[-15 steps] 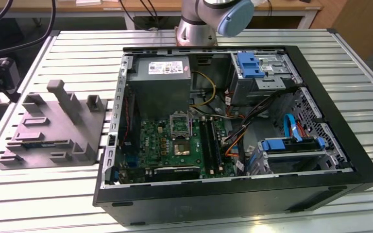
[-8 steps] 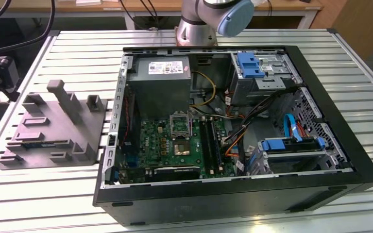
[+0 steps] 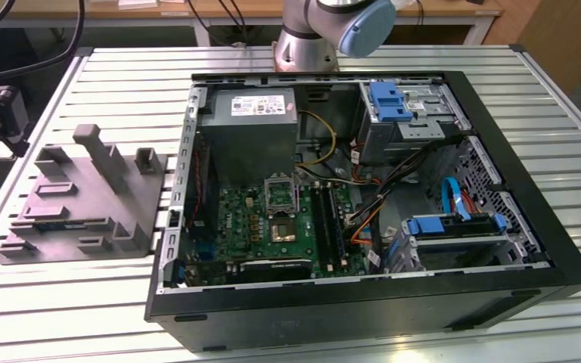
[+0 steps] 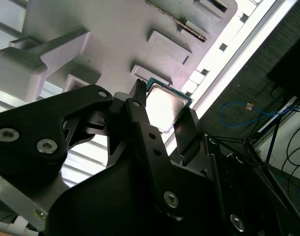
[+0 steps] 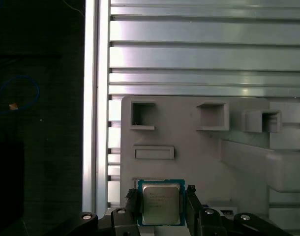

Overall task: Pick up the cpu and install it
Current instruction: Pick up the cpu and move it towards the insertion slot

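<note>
One hand (image 5: pixel 162 197): grasping cpu (image 5: pixel 160 206) by opposite edges, above fixture (image 5: pixel 189 147).
Grip: cpu level, light squeeze, edges only.
Socket (image 3: pixel 282 229): 3 o'clock of fixture, exterior view.

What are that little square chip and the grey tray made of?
The cpu: silvery top with a soft sheen, likely metal, on a green, board-like rim. The grey tray: matte and dull with moulded pockets, probably plastic.
</note>
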